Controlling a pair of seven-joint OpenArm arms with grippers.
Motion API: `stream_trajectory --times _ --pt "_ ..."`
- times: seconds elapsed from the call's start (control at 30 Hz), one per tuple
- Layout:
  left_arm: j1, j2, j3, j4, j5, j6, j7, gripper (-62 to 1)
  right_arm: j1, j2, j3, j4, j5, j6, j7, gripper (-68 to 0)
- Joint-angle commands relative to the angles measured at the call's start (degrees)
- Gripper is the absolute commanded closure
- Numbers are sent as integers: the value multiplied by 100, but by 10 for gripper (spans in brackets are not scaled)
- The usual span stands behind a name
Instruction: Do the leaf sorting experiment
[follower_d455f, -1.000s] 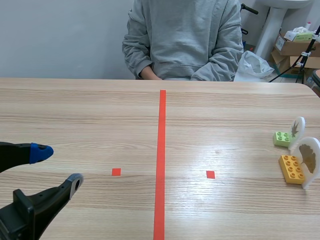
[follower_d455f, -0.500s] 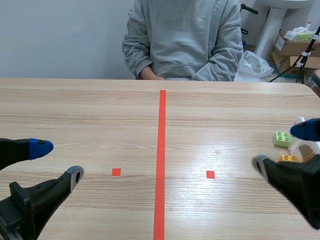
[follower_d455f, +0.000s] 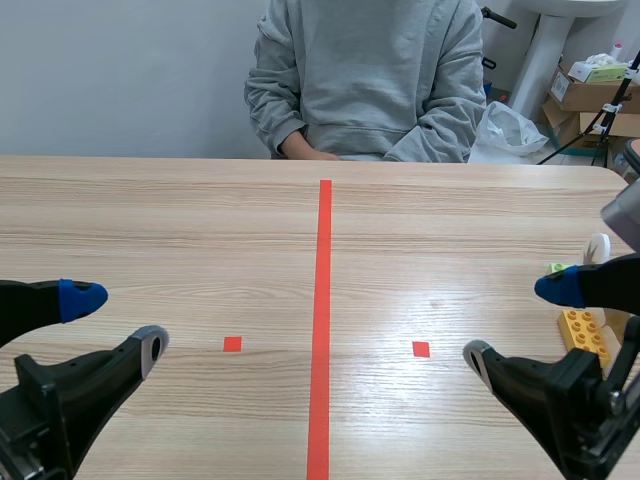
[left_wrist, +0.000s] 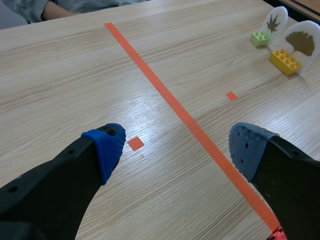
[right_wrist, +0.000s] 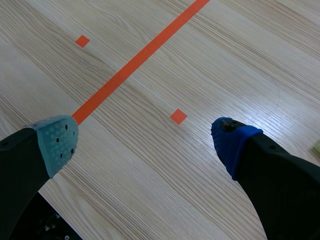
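Observation:
Two leaf cards stand at the table's right edge. In the left wrist view, a white card with a maple leaf (left_wrist: 276, 21) rises from a green brick (left_wrist: 259, 38). Beside it, a ginkgo leaf card (left_wrist: 303, 44) stands on a yellow brick (left_wrist: 284, 61). In the scene view my right gripper (follower_d455f: 520, 322) is open in front of them and hides most of the ginkgo card and part of the maple card (follower_d455f: 597, 248). My left gripper (follower_d455f: 115, 322) is open low at the left, far from the cards. Both wrist views show open, empty grippers (left_wrist: 176, 147) (right_wrist: 144, 137) over bare table.
A person in a grey sweatshirt (follower_d455f: 370, 80) sits across the table with hands below its far edge. Cardboard boxes (follower_d455f: 590, 90) and a plastic bag (follower_d455f: 505, 130) stand behind the table's right corner.
My right arm has come in from the right and moved leftward, now covering most of the leaf cards. The left gripper has barely shifted.

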Motion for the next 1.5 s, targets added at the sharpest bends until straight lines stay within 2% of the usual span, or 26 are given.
stream_trajectory --times 0.0,0.2,0.47,1.47 --pt "-4 39 7 105 -37 9 -39 -454 44 48 57 70 85 46 109 -542" --pt "-7 39 7 105 -28 9 -42 -454 50 48 57 70 85 46 129 -542" --pt "-20 42 4 105 507 9 -55 -454 48 48 57 70 85 46 127 -542" --pt "-20 42 7 105 503 9 -57 -454 50 48 57 70 83 46 129 -542"
